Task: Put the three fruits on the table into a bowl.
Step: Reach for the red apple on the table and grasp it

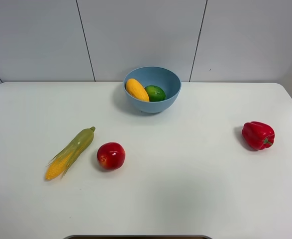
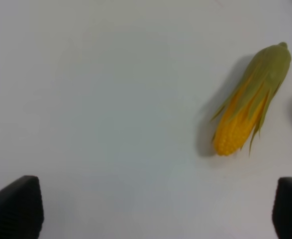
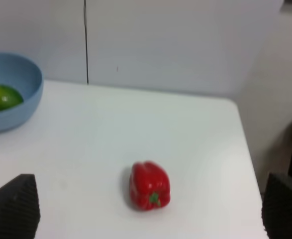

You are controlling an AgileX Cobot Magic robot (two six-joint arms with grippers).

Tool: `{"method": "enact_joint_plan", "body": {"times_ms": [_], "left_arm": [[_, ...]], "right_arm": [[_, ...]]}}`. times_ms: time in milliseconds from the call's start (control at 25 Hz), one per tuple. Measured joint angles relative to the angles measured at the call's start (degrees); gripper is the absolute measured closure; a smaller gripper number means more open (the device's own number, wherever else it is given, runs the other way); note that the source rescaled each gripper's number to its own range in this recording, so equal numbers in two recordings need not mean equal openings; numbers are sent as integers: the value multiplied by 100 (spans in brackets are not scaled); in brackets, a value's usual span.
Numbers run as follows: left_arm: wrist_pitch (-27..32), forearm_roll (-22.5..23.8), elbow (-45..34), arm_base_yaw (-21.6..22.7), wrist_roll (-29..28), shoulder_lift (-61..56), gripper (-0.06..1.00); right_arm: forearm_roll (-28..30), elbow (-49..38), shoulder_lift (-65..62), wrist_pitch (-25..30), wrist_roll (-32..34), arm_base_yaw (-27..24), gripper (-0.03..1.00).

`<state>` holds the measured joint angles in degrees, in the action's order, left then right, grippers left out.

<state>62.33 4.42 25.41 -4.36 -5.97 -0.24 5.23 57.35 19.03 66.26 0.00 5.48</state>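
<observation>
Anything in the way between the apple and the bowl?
Nothing visible. Bare table runs from the apple to the bowl. The corn lies on the apple's left, off that line; the pepper is far to the right.

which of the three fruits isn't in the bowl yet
The red apple: it sits on the table by the corn cob; mango and lime lie in the blue bowl.

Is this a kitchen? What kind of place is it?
Probably a robot test room, not a kitchen: a plain white table, blank panelled wall, and black robot jaws poking into the close-up views.
</observation>
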Motion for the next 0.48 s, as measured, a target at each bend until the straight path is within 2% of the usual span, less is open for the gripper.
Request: {"method": "enact_joint_plan", "body": {"times_ms": [160,480], "left_arm": [[0,0,0,0,0,0,8],[0,0,0,0,0,0,8]], "right_arm": [[38,-820,-645,-50,189,-28,-3],[-119,-1974,-1692,-50,362,-406,-3]]}}
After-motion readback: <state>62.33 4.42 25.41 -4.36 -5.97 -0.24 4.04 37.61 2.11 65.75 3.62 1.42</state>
